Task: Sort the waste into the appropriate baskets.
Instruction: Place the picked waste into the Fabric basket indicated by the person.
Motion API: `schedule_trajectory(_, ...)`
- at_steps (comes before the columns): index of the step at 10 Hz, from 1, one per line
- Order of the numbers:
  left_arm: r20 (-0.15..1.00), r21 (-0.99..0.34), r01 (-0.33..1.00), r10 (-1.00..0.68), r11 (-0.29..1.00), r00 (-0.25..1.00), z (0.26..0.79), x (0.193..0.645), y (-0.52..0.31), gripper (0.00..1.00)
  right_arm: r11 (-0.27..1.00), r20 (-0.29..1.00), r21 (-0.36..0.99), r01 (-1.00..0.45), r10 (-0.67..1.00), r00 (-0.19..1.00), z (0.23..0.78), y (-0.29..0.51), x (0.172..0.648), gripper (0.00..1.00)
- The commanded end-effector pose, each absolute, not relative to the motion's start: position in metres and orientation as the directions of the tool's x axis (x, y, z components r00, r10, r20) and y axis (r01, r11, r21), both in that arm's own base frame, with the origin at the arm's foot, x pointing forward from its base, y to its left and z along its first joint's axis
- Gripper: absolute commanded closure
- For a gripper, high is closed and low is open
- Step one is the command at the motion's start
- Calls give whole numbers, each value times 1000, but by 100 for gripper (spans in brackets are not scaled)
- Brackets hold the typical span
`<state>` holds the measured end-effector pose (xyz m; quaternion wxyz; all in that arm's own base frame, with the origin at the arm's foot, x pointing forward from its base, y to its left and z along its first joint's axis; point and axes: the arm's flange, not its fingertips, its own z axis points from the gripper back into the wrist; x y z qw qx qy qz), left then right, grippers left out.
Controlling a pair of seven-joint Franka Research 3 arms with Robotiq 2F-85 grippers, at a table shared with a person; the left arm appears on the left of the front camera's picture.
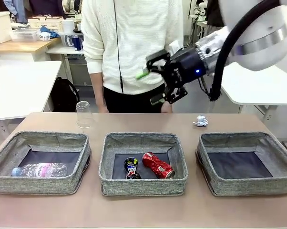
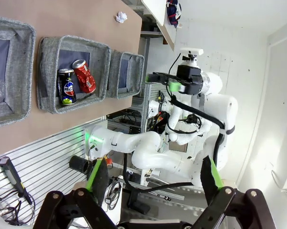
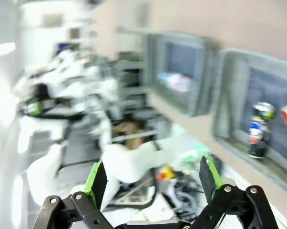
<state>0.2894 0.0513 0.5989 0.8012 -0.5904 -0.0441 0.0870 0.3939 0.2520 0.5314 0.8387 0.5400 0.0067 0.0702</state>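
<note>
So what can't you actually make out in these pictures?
Right wrist view: motion blur smears the dark can and bottle; no print is readable.
Left wrist view: the picture's edge cuts off the left basket, hiding most of the bottle.
Front view: the paper ball is too small for detail.
</note>
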Motion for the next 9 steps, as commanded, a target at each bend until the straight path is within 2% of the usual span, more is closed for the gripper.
schedule_trajectory(1, -18, -953, -71, 179, 296, 984, 600, 287, 54, 0, -73, -43, 995, 66, 278, 960, 509, 238, 384, 0)
schedule_trajectory(2, -18, -953, -71, 179, 296, 984, 600, 287, 54, 0, 407, 64, 907, -110, 125, 990, 531, 252, 394, 0)
schedule_trajectory(4, -18, -953, -71, 179, 296, 984, 600, 287, 54, 0, 407, 64, 907, -110, 125, 990, 531, 252, 394, 0)
schedule_trajectory(5, -18, -953, -71, 179, 296, 984, 600, 287, 54, 0, 289, 67, 951, -110, 156, 985, 527, 243, 391, 0)
schedule_trajectory(6, -18, -953, -71, 179, 296, 984, 600, 287, 54, 0, 202, 64, 976, -81, 88, 994, 531, 227, 395, 0)
schedule_trajectory(9, -18, -953, -71, 179, 296, 984, 600, 287, 54, 0, 83, 102, 992, -98, -40, 994, 552, 135, 372, 0)
